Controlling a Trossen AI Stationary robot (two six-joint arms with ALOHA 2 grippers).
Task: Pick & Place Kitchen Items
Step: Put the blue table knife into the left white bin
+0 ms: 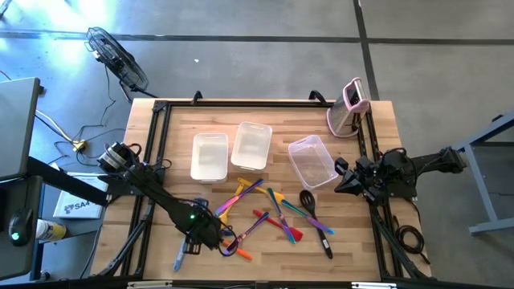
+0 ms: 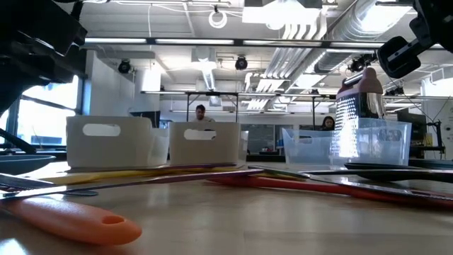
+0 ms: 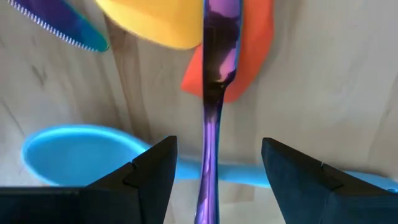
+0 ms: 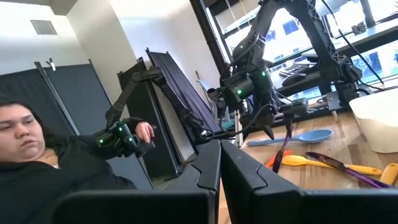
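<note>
We see the left hand [image 3: 214, 180] low near the table's [image 1: 353, 241] front edge, fingers spread around a slim purple metallic utensil handle [image 3: 211, 143], not clamped, above a light blue plastic spoon [image 3: 74, 152]. The right hand [image 4: 219, 180] waits closed and empty at the right edge.

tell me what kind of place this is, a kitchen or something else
Not a kitchen; most likely a robotics lab or workshop. A wooden table holds scattered utensils between two robot arms, a fan stands on a concrete floor, and bare ceiling ducts run overhead.
</note>
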